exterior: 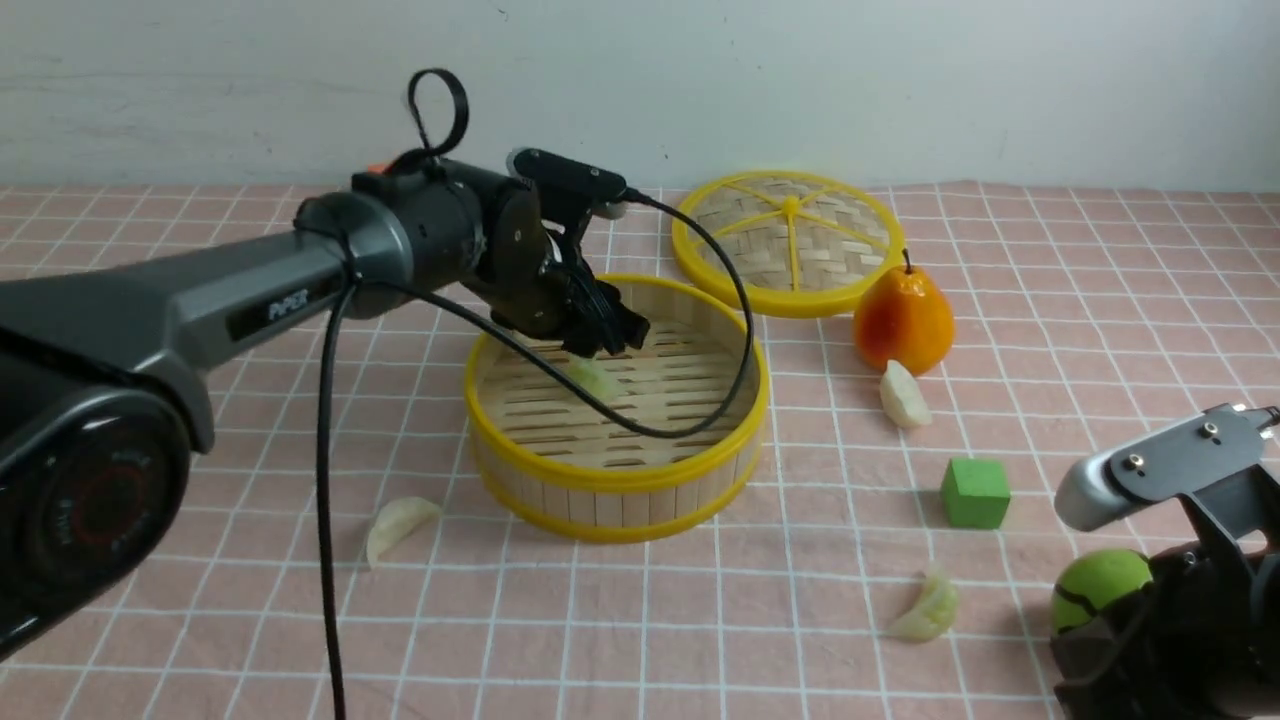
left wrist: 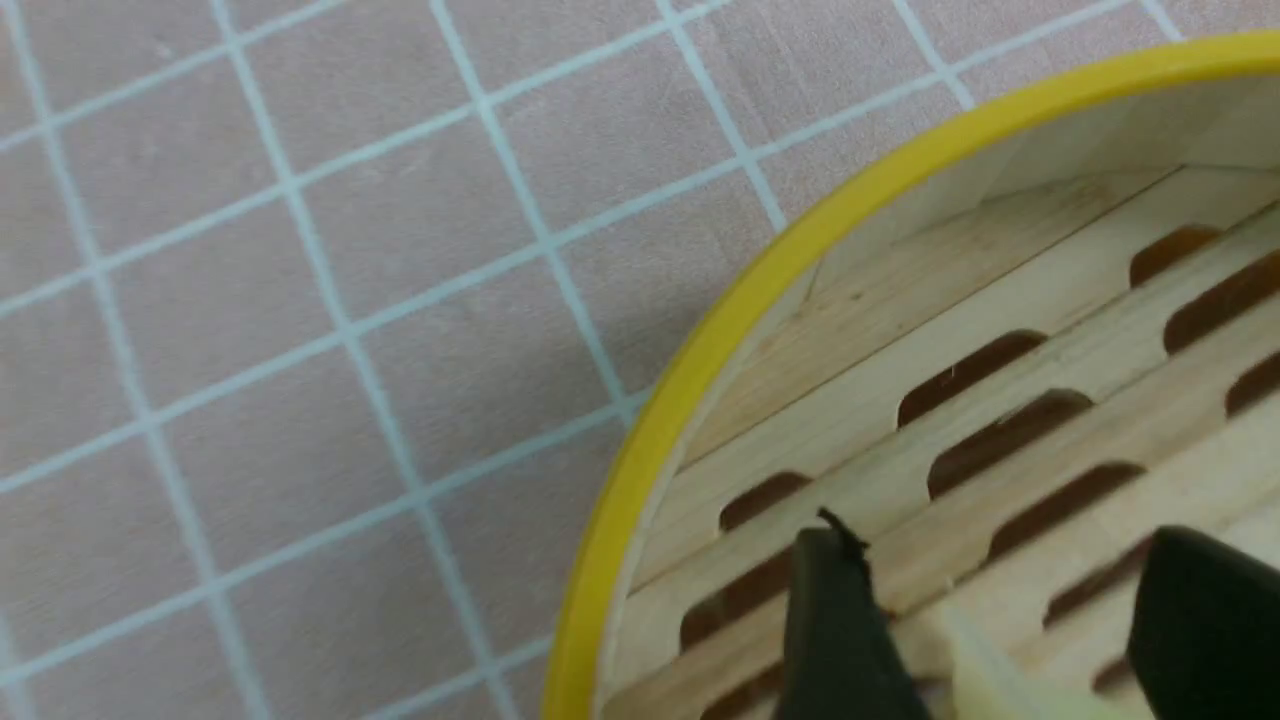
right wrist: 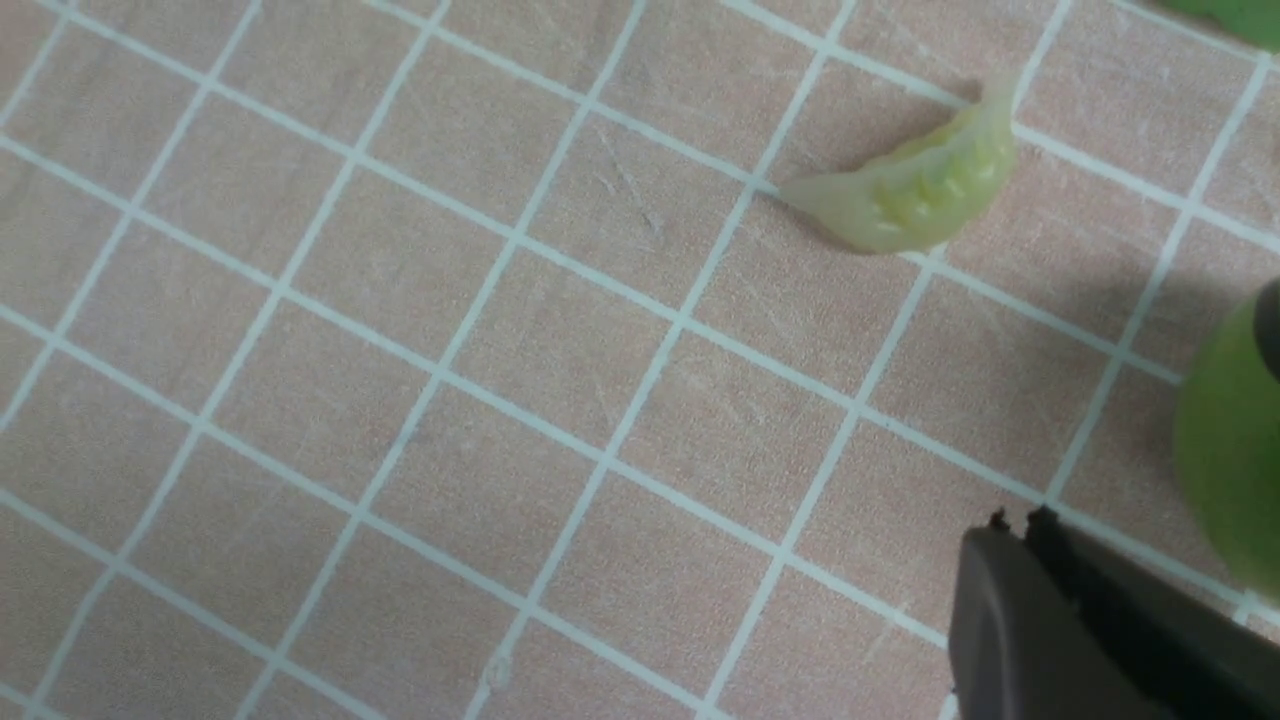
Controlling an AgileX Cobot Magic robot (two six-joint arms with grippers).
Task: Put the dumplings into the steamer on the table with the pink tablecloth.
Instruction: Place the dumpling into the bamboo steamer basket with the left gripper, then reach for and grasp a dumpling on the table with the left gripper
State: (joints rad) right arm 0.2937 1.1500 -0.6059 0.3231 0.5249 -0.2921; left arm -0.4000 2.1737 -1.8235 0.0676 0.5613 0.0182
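Observation:
The bamboo steamer with yellow rims stands mid-table on the pink tablecloth. My left gripper hangs inside it, jaws apart. One pale dumpling lies on the slatted floor just below it, and shows between the open fingers in the left wrist view. Three more dumplings lie on the cloth: one left of the steamer, one by the pear, one front right, also in the right wrist view. My right gripper is shut and empty, low at the front right.
The flat woven lid lies behind the steamer. An orange pear stands to its right. A green cube and a green ball sit near the right arm. A black cable from the left arm hangs across the steamer.

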